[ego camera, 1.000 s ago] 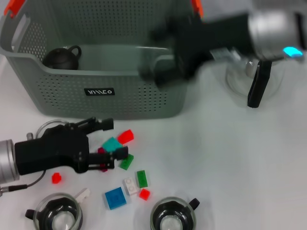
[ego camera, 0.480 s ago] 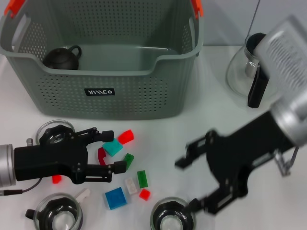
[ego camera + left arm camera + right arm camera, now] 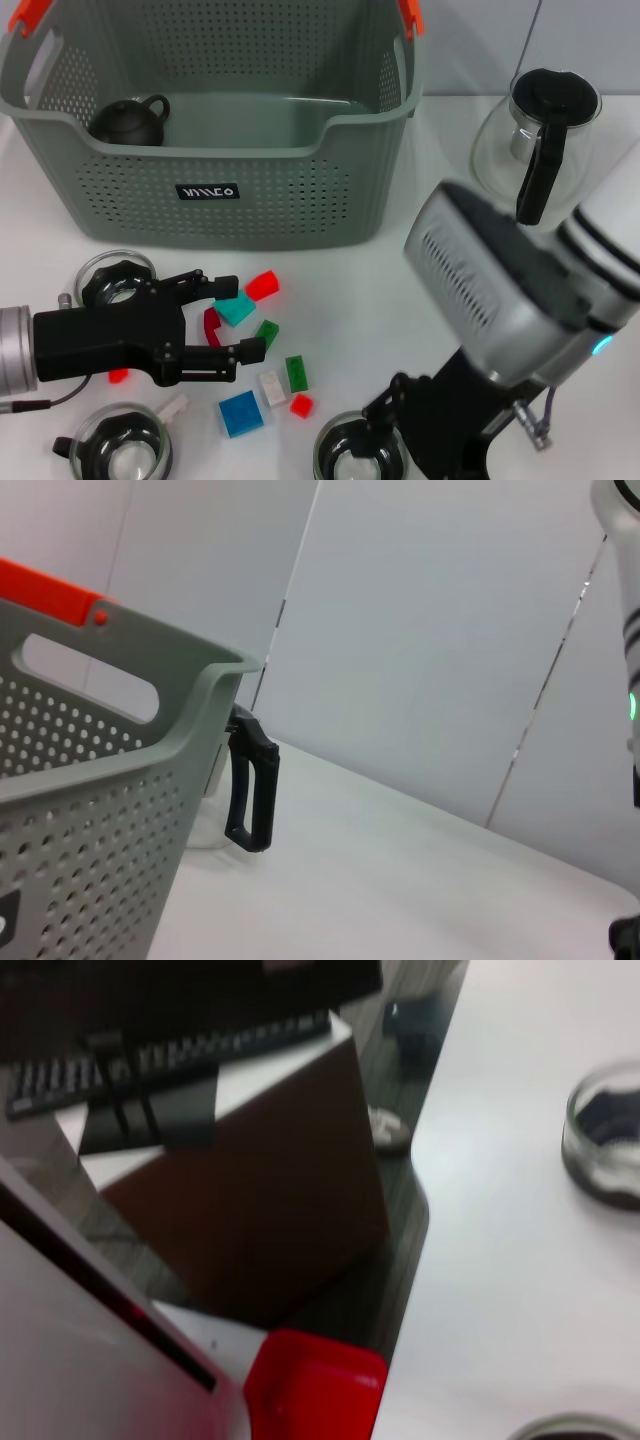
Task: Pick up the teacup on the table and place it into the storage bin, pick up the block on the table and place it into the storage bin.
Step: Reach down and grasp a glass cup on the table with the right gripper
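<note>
- The storage bin (image 3: pixel 210 120) sits at the table's (image 3: pixel 420 270) far left, with a dark teapot-looking cup (image 3: pixel 130 120) already inside.
- Left tool (image 3: pixel 228 315) hangs low near the front-left edge, fingers spread wide well above the scattered blocks, holding nothing. A teal block (image 3: pixel 235 308) and a dark red piece (image 3: pixel 212 326) show between them.
- Right tool (image 3: pixel 420 440) is down at the front edge, right by a glass teacup (image 3: pixel 358 458). It's open.
- Risk: those blocks are crowded, so closing could catch two at once or flick the red block (image 3: pixel 263 285) away.
- The right arm's bulk could also bump the glass pitcher (image 3: pixel 530 140) when swinging.
</note>
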Controlling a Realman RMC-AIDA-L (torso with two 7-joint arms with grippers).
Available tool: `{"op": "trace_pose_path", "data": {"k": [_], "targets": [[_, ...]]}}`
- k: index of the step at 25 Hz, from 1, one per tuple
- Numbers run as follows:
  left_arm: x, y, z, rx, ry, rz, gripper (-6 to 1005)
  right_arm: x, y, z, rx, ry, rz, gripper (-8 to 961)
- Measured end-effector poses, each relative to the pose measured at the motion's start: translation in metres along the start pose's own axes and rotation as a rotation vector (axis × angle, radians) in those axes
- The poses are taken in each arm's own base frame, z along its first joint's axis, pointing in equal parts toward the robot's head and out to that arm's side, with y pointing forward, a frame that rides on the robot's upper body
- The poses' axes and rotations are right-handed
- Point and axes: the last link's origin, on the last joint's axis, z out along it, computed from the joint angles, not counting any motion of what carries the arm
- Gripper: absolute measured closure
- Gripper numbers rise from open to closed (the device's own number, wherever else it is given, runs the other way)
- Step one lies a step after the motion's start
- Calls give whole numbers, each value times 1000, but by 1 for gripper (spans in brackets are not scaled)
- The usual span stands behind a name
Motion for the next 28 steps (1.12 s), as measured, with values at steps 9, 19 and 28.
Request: {"op": "trace_pose_path", "data": {"k": [9,19,28], "targets": [[-3,0,3,6,5,-10,49,-1,-6,33,20,143,-38,118],[-3,-2,5,14,5,-13,48,-3,-9,55,52,194,-95,121],[-4,-3,7,26,2,-17,48,4,-15,64,75,247,-79,172]]}}
